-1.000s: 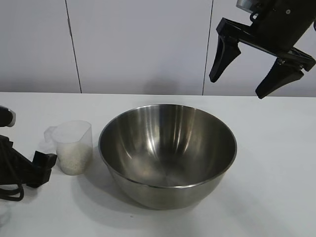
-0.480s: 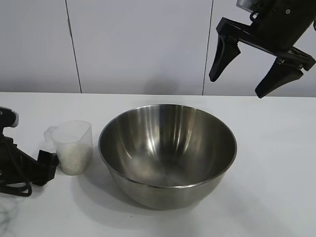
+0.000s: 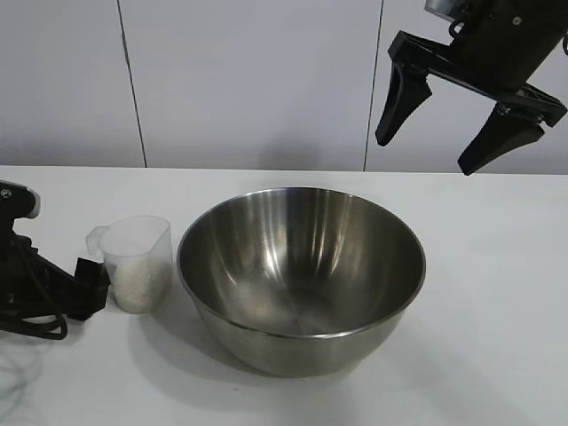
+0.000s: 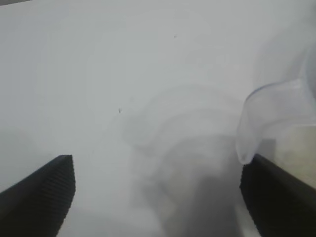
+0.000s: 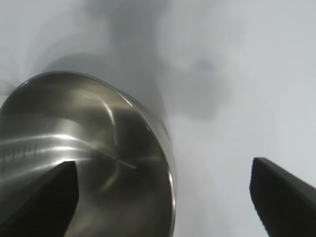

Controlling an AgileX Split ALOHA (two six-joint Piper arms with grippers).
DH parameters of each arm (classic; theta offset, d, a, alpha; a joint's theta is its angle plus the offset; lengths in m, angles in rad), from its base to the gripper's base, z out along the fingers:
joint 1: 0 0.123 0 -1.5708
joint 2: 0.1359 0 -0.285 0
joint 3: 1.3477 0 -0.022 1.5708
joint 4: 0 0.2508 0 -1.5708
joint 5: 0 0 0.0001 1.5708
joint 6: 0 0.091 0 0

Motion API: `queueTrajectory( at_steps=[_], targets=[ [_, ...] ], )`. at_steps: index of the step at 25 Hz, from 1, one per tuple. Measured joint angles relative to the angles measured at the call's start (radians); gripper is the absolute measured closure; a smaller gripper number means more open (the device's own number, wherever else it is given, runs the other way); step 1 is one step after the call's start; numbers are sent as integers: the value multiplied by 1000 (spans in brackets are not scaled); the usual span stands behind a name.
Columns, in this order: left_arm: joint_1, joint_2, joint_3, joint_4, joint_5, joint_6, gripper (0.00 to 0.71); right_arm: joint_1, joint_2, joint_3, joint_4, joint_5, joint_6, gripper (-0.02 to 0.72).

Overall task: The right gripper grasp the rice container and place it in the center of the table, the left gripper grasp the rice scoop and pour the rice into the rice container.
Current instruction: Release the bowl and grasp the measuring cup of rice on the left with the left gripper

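1. Currently reaching for the rice scoop [image 3: 137, 264], standing upright on the table [image 3: 497, 311] just left of the rice container [image 3: 302, 275], rice [image 3: 140, 282] filling its lower part.
2. Left gripper [image 3: 89, 286] low at the left edge, fingers spread, one fingertip touching or just beside the scoop's left wall. Not pinching yet.
3. Best to centre the cup between both fingers before closing; pushing on one side only risks tipping it toward the bowl.
4. Should grip above the rice line, keep upright on lift.
5. Right gripper [image 3: 466, 124] parked high at far right, spread wide, holding nothing. Bowl already about mid-table.
6. Left wrist view [image 4: 158, 197]: scoop lip [image 4: 271, 118] against one finger, other finger well apart. Offset not readable from exterior view.
7. Right wrist view [image 5: 163, 197]: bowl rim [image 5: 163, 143] below, clear of both fingers.
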Motion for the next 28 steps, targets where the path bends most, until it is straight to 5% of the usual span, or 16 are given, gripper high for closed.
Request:
queueTrajectory(
  at_steps=[10, 16, 28],
  targets=[
    [0, -6, -27, 0, -1, -46, 161, 0, 0, 0, 0, -2, 0, 51],
    [0, -6, -27, 0, -1, -53, 281, 0, 0, 0, 0, -2, 0, 51],
    [0, -65, -27, 1, 0, -47, 676, 0, 0, 0, 0, -2, 0, 51]
  ],
)
